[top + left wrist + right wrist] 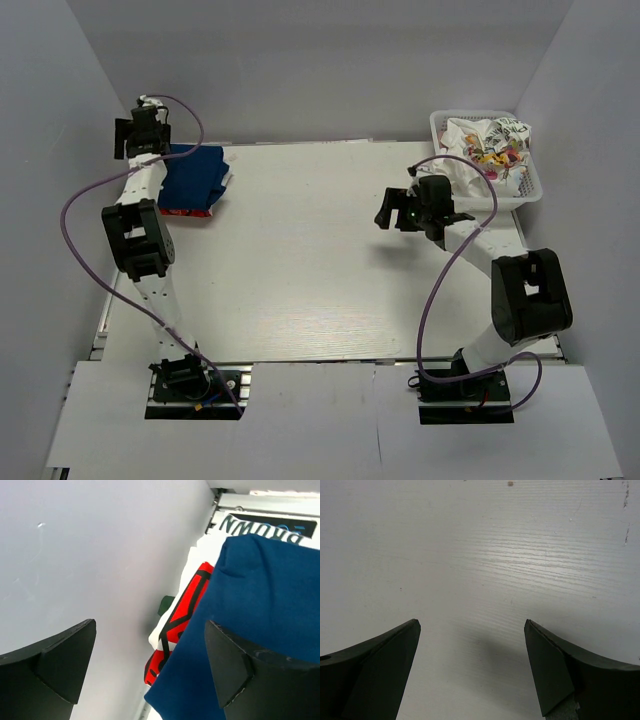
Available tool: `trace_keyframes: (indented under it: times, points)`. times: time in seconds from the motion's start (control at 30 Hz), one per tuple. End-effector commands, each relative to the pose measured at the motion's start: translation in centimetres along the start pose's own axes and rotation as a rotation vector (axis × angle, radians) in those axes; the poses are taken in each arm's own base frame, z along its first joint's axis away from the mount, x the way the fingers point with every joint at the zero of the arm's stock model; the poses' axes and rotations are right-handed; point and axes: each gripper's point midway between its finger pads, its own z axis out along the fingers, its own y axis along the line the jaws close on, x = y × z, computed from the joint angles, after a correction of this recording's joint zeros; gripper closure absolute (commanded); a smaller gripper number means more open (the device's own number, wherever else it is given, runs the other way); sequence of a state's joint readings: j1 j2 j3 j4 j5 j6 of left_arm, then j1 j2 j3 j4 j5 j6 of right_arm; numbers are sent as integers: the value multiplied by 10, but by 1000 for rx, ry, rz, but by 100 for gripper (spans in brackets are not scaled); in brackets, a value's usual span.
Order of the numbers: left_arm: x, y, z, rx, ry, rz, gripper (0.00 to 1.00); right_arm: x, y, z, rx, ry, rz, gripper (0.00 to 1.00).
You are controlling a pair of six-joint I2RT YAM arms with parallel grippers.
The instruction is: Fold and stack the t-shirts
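Note:
A folded navy blue t-shirt (195, 175) lies on top of a red-and-white lettered t-shirt (188, 212) at the table's back left corner. In the left wrist view the navy shirt (260, 610) covers most of the red-and-white one (187, 610). My left gripper (140, 130) hangs just left of this stack, near the wall; it is open and empty (150, 665). White t-shirts with small colourful prints (490, 150) lie crumpled in the basket. My right gripper (395, 213) hangs over the table right of centre, open and empty (472, 665), above bare wood.
A white plastic lattice basket (533, 190) stands at the back right corner. Grey walls enclose the table on the left (75, 555), back and right. Purple cables loop from both arms.

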State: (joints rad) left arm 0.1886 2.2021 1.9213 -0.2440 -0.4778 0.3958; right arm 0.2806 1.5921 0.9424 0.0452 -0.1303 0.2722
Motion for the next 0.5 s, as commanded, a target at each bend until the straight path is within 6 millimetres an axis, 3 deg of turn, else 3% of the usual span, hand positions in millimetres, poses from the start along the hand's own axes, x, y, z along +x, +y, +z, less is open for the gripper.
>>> trace_keyframes:
  times: [0.0,0.07,0.13,0.17,0.23,0.27,0.3,0.33,0.37,0.4,0.43,0.47]
  points:
    - [-24,19,-24,-50,-21,-124,1,-24,8,-16,-20,-69,-25,10]
    - [-37,27,-40,-32,-30,-207,1,-25,11,-21,-26,-81,-25,10]
    - [-48,7,-57,103,-44,-232,1,-28,13,-28,-30,-98,-23,10]
    - [-62,11,-74,147,-79,-285,1,-28,12,-29,-27,-101,-17,10]
    - [-79,-15,-104,325,-123,-309,1,-27,10,-35,-14,-114,-1,10]
    - [-87,-16,-118,365,-144,-384,1,-27,12,-37,-15,-120,19,10]
    - [-98,-27,-153,466,-194,-413,1,-25,11,-40,-12,-123,33,10]
    - [-117,-28,-174,517,-276,-480,1,-22,12,-44,-18,-125,40,10]
    - [-124,-33,-194,565,-322,-509,1,-15,14,-44,-28,-116,51,10]
    - [-121,-47,-229,637,-351,-522,1,-17,16,-48,-42,-134,49,10]
    - [-126,-51,-246,663,-389,-554,1,-19,22,-53,-67,-151,48,10]
    - [-100,-72,-252,703,-321,-601,1,-1,20,-52,-75,-120,77,10]
